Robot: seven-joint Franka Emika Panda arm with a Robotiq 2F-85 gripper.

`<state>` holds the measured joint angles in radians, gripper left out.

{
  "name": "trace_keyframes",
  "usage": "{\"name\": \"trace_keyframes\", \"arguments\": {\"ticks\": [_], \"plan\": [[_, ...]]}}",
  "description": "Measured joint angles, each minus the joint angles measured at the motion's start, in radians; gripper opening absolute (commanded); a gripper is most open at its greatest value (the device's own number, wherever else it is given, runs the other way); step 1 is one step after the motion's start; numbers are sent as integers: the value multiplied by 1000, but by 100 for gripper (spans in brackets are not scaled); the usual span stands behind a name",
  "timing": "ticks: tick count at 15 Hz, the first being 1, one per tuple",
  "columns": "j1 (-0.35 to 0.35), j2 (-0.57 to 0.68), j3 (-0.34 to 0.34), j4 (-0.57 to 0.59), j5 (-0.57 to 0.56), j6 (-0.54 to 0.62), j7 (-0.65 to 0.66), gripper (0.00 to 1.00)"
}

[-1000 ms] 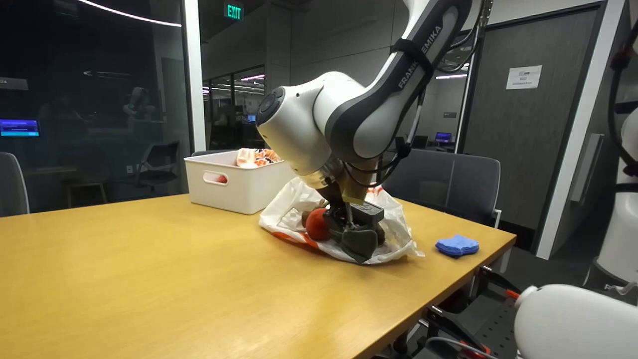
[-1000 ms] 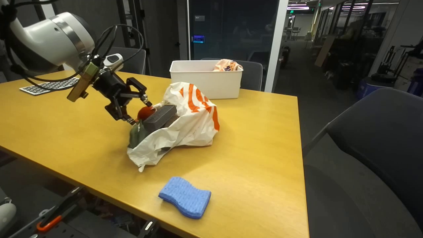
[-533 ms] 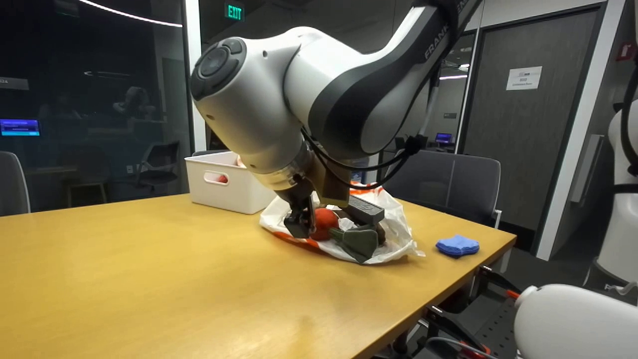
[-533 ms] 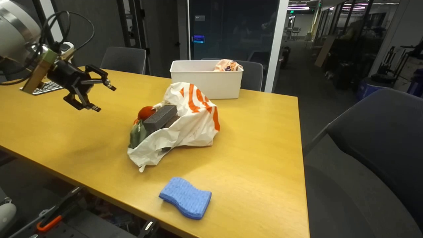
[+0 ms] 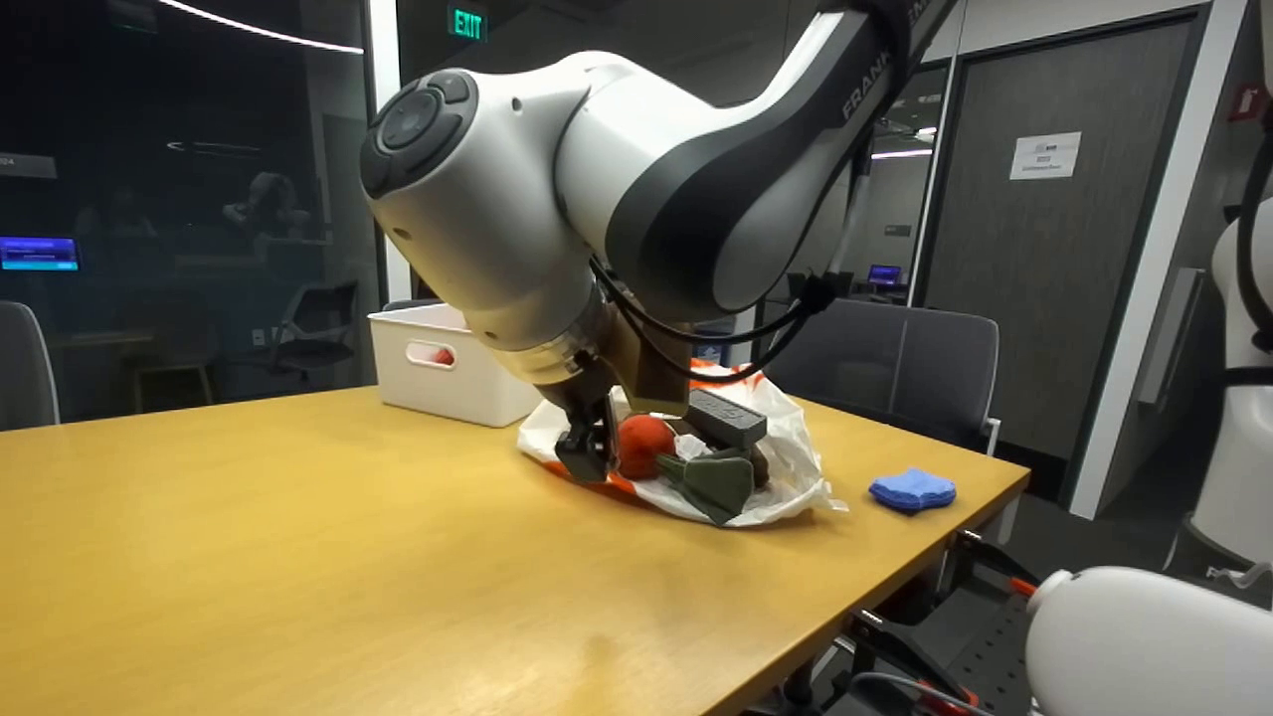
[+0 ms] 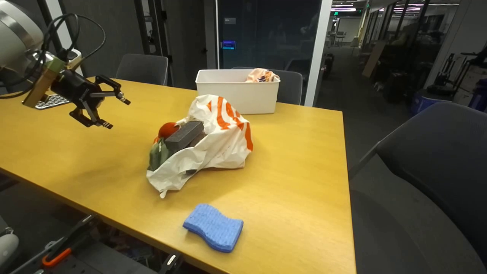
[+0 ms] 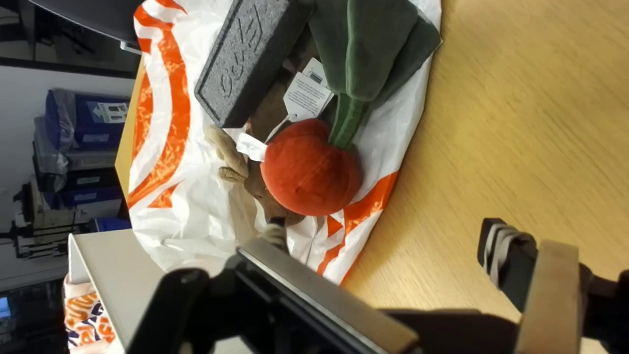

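one arm [image 6: 17, 36] reaches in from ten o'clock in an exterior view, tilted so that its claw [image 6: 118, 113] slants down toward four o'clock above the counter [image 6: 296, 171]. the jaws stand wide apart, with nothing between them. clear of the tips, between three and four o'clock, the red plush vegetable [image 6: 167, 130] lies in the mouth of a white bag [image 6: 224, 146], just beside a grey block [image 6: 184, 136]. a blue sponge [image 6: 214, 227] sits at five.

A yellow wooden table [image 6: 296, 171] carries a crumpled white-and-orange plastic bag [image 6: 217, 146]. A white bin [image 6: 237, 95] stands near it, while a blue sponge [image 6: 214, 228] and a black-and-white patterned panel [image 6: 54, 101] lie apart.
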<state>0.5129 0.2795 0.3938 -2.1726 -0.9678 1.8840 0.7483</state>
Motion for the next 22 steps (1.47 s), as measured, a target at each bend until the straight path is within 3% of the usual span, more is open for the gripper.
{"name": "trace_keyframes", "arguments": {"ticks": [6,9,13,18,22], "plan": [[-10,2,-25,121,-28,23,16,100],[-46,6,-58,171,-22,61,16,100],[-103,35,-103,210,40,115,26,100],[-114,120,-137,250,86,126,65,100],[-115,154,-153,257,90,244,68,100]]}}
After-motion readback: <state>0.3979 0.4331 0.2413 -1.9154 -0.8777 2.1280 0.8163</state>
